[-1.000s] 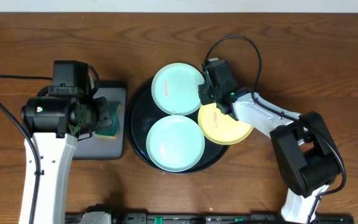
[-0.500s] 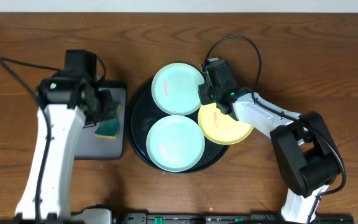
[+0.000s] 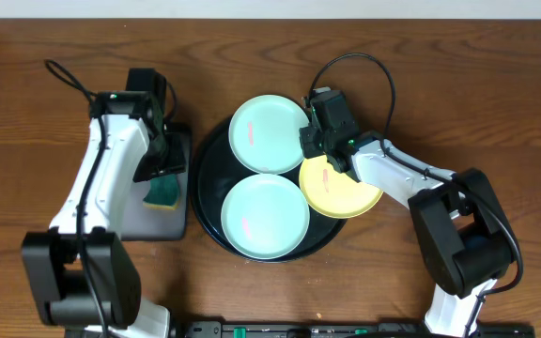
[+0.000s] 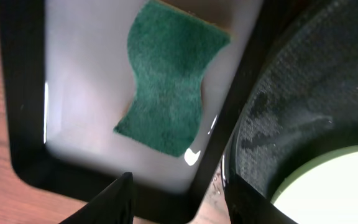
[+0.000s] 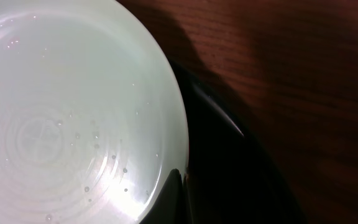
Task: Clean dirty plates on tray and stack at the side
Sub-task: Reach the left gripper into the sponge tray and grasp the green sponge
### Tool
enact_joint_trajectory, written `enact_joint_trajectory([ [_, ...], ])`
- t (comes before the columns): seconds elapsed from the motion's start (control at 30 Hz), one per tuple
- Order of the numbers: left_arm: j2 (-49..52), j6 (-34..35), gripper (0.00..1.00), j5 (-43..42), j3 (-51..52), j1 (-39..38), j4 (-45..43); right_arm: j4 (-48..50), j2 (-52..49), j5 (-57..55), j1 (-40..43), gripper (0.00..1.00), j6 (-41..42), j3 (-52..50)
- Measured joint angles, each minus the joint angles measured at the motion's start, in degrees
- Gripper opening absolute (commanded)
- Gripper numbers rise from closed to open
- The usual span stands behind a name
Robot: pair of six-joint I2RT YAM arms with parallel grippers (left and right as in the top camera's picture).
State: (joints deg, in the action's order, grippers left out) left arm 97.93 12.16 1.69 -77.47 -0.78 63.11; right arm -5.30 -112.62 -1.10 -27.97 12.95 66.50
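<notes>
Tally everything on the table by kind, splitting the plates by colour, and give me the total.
Mint-blue plates: 2
Yellow plate: 1
Round black tray: 1
Rectangular black tray: 1
Green sponge: 1
Total: 6

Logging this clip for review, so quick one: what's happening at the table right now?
Two robot arms are working on dirty plates. The left tool hangs open over the green sponge, which lies ungripped in the small rectangular tray. The right tool appears shut on the rim of the upper mint plate, at the top edge of the round black tray. Both mint plates sit flat in that tray, the yellow one at its right edge. All three show reddish smears, and none is stacked aside yet.
</notes>
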Motion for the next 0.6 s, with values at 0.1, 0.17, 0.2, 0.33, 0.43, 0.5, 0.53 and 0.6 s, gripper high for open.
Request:
enact_joint_trajectory([
  [0.1,1.4,-0.2,0.48,0.0,0.0,0.3,-0.8,0.0,0.0,0.0,0.0,0.01,0.0,0.0],
  [0.17,2.1,-0.2,0.48,0.0,0.0,1.0,-1.3,0.0,0.0,0.0,0.0,0.01,0.0,0.0],
  [0.2,2.2,-0.4,0.48,0.0,0.0,1.3,-1.6,0.0,0.0,0.0,0.0,0.01,0.0,0.0],
  [0.33,2.3,-2.1,0.48,-1.9,0.0,3.5,-2.3,0.0,0.0,0.0,0.0,0.01,0.0,0.0],
  [0.43,2.3,-3.5,0.48,-3.9,0.0,4.9,-2.9,0.0,0.0,0.0,0.0,0.01,0.0,0.0],
  [0.5,2.3,-4.1,0.48,-4.8,0.0,5.5,-3.2,0.0,0.0,0.0,0.0,0.01,0.0,0.0],
  [0.53,2.3,-4.3,0.48,-5.0,0.0,5.7,-3.2,0.0,0.0,0.0,0.0,0.01,0.0,0.0],
  [0.6,2.3,-4.7,0.48,-5.6,0.0,5.9,-3.4,0.0,0.0,0.0,0.0,0.01,0.0,0.0],
])
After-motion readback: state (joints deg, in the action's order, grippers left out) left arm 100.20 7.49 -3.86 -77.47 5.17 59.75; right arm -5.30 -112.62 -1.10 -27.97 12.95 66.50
